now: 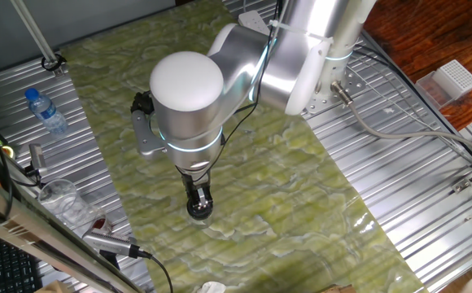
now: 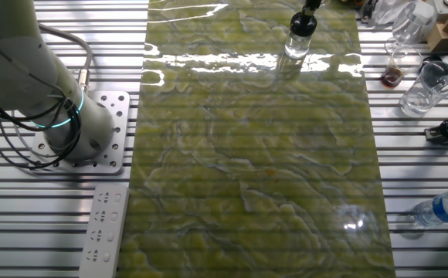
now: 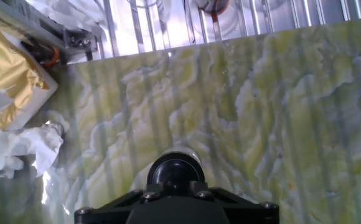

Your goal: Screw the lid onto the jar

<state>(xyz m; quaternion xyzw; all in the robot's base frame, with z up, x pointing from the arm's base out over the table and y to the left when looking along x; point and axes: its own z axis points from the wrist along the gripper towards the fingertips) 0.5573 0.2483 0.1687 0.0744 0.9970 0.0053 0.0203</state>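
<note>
The jar (image 2: 296, 48), small with a pale see-through body, hangs upright in my gripper above the green marbled mat (image 1: 301, 203). The black lid (image 2: 302, 23) sits on top of it. My gripper (image 1: 198, 198) comes straight down over it, and its fingers are partly closed on the lid (image 1: 199, 207). In the hand view the round black lid (image 3: 175, 169) fills the space just ahead of the gripper (image 3: 175, 185), with a thin pale rim of the jar (image 3: 192, 155) showing behind it. The arm hides most of the jar in one fixed view.
A blue-capped water bottle (image 1: 47, 112) stands on the metal slats beside the mat, near a clear cup (image 1: 61, 199). A power strip (image 2: 104, 224) lies by the arm's base (image 2: 69, 131). A gold packet (image 3: 6, 68) and crumpled tissue (image 3: 25, 146) lie at the mat's edge.
</note>
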